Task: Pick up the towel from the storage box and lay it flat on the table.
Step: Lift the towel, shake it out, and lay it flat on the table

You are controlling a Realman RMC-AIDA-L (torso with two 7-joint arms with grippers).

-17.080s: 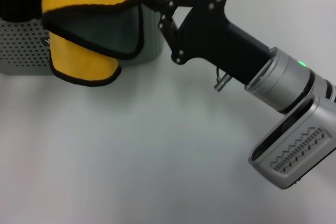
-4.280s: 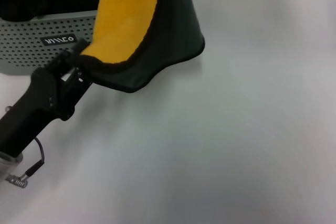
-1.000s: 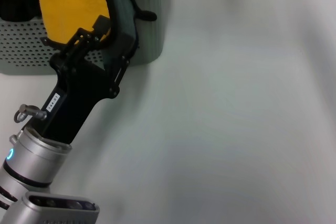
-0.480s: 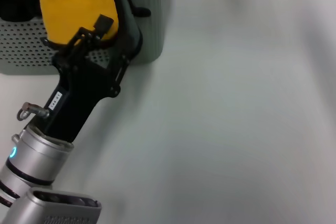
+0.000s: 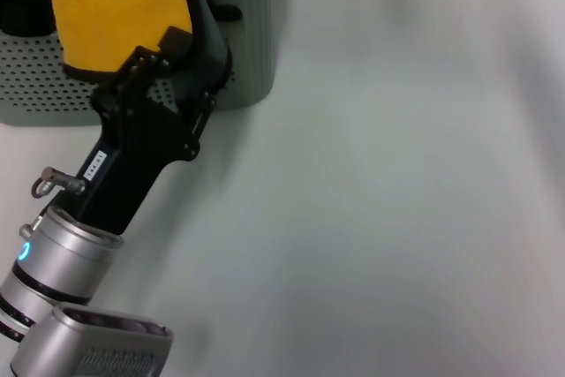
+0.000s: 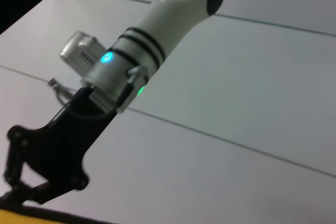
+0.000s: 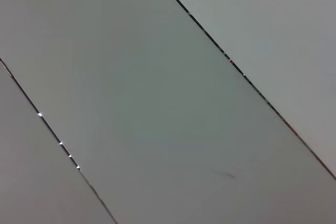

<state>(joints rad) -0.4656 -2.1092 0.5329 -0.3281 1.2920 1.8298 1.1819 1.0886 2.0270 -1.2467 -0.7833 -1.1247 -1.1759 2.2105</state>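
Now left end effector (image 5: 172,50) at ten o'clock part open at towel (image 5: 115,11) hanging from right end effector in front of storage box (image 5: 243,41); desk (image 5: 397,200) beneath; right end effector seen only in left wrist view.

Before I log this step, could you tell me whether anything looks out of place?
Yes: the towel is not flat on the table. It hangs bunched from the right gripper in front of the storage box, yellow face outward, with the left gripper at its lower edge. Nothing looks spilled or damaged.

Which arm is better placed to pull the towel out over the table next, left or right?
Right, probably. The left end effector is at the towel hanging from the right gripper; the right arm is not visible in the head view.
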